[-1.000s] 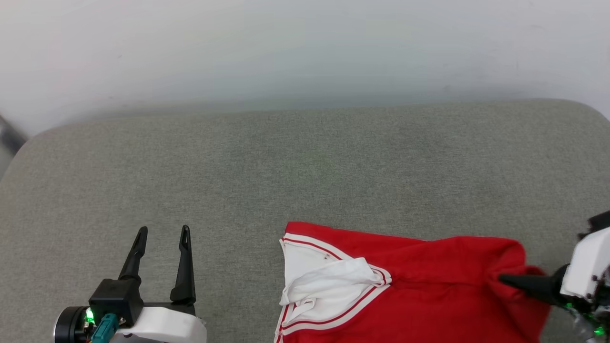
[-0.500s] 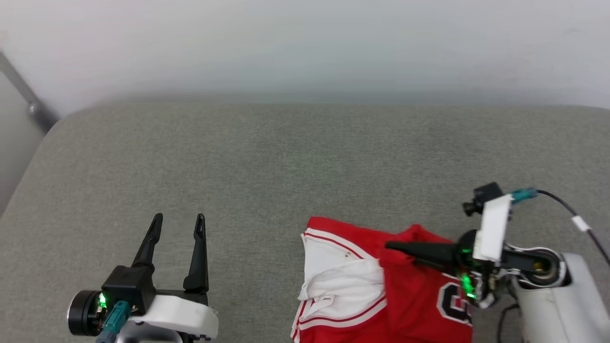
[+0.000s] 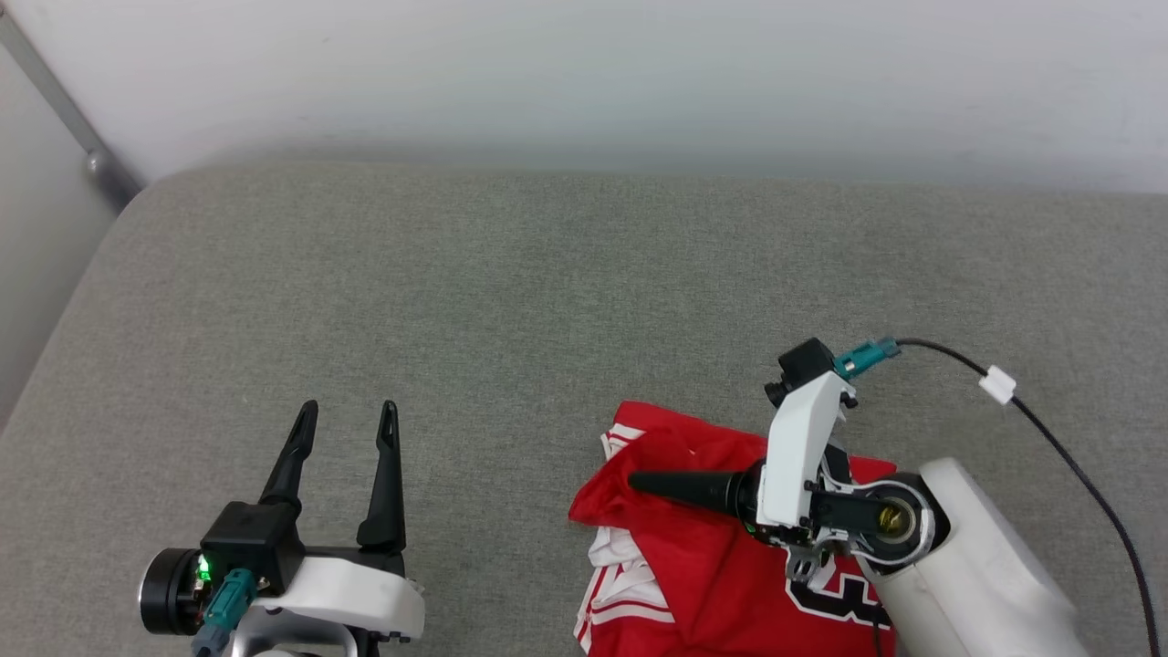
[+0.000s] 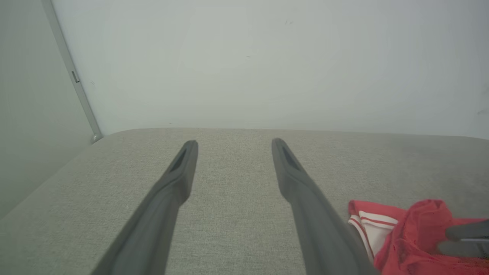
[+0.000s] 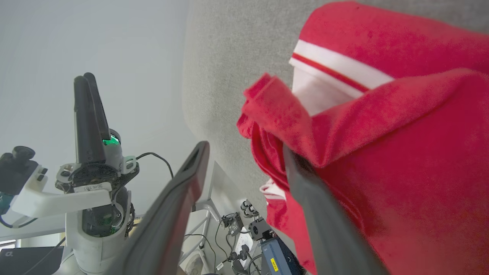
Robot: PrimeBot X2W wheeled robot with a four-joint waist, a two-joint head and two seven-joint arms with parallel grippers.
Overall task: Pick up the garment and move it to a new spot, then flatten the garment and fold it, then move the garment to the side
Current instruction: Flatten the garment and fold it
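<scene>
Right tool (image 3: 636,480) has swept leftward, folding garment (image 3: 703,575) over | jaws spread, red cloth draped over one | left tool (image 3: 349,408) spread wide, empty.

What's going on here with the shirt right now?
The right claw is working the garment on the grey cushion. Its fingers are spread open, with a doubled-over red fold draped against one of them, so nothing is clamped. The garment lies bunched and partly folded over itself, not flat, on the robot's side of the cushion. The left claw hangs open and empty beside it, apart from the cloth.
</scene>
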